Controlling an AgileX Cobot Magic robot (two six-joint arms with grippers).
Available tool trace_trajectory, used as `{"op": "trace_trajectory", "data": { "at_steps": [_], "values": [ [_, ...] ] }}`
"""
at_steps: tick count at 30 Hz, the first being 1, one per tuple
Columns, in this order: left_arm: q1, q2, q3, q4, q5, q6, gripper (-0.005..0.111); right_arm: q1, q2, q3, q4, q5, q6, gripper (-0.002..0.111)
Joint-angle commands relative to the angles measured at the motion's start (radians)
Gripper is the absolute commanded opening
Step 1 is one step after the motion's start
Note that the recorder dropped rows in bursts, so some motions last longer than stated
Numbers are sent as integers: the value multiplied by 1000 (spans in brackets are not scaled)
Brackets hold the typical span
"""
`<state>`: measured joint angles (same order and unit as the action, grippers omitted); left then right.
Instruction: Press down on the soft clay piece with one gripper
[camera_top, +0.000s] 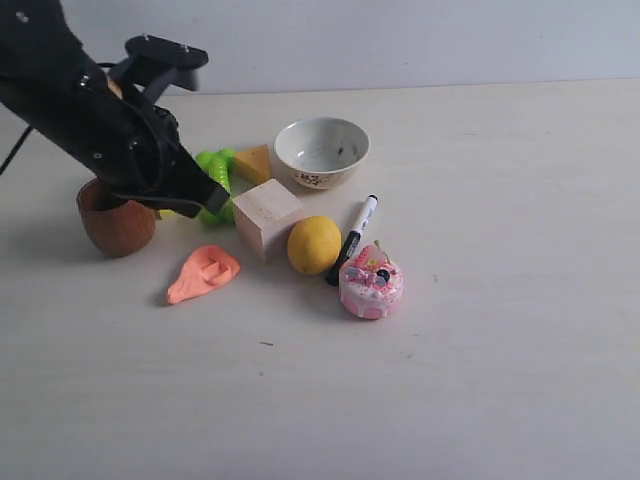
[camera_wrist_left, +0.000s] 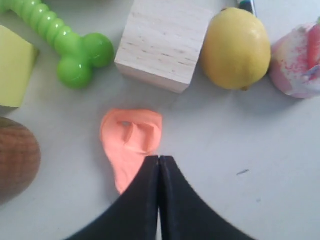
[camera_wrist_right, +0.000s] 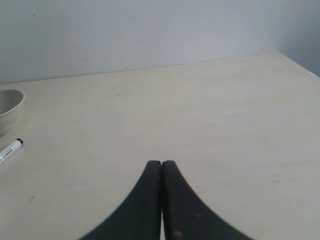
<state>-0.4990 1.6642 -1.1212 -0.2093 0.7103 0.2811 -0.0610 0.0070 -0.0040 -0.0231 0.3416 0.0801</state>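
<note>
The soft clay piece (camera_top: 203, 272) is a flat salmon-orange teardrop lying on the table in front of the wooden cube (camera_top: 266, 216). Its wide end shows pressed folds (camera_wrist_left: 131, 137). My left gripper (camera_top: 216, 197) hangs above the table behind the clay, jaws shut and empty. In the left wrist view its tips (camera_wrist_left: 159, 159) cover the clay's edge, with a gap in height. My right gripper (camera_wrist_right: 161, 163) is shut, empty, over bare table, away from the clay and out of the exterior view.
A brown bowl (camera_top: 114, 222) stands left of the clay. A green toy (camera_top: 215, 172), orange wedge (camera_top: 254, 162), white bowl (camera_top: 321, 151), lemon (camera_top: 314, 245), marker (camera_top: 352, 238) and pink toy cake (camera_top: 370, 280) crowd behind and right.
</note>
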Motion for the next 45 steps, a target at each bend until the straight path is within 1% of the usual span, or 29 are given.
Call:
{"op": "trace_trajectory", "data": {
  "at_steps": [1,7,13,17,24,29,31,32,34,38,41,45],
  "values": [
    [0,-139,61,-65,-34,8,0,-5,-7,4,-2,-5,-1,0],
    [0,-331,135,-95,-67,8,0,-5,-7,4,-2,-5,-1,0],
    [0,-460,141,-100,-43,-3,0,-5,-7,4,-2,-5,-1,0],
    [0,-512,141,-100,-78,1,0,-5,-7,4,-2,-5,-1,0],
    [0,-534,141,-100,-69,1,0,-5,-7,4,-2,-5,-1,0],
    [0,-541,141,-41,-89,28,0,-5,-7,4,-2,-5,-1,0],
    [20,-564,149,-20,-120,28,0,-5,-7,4,-2,-5,-1,0],
    [35,-585,159,-24,-138,26,0,-5,-7,4,-2,-5,-1,0],
    [92,-654,194,-61,-171,26,0,-5,-7,4,-2,-5,-1,0],
    [253,-841,295,-122,-183,26,0,-5,-7,4,-2,-5,-1,0],
    [381,-983,392,-115,-183,26,0,-5,-7,4,-2,-5,-1,0],
    [510,-1154,524,-105,-242,26,0,-5,-7,4,-2,-5,-1,0]
  ]
}}
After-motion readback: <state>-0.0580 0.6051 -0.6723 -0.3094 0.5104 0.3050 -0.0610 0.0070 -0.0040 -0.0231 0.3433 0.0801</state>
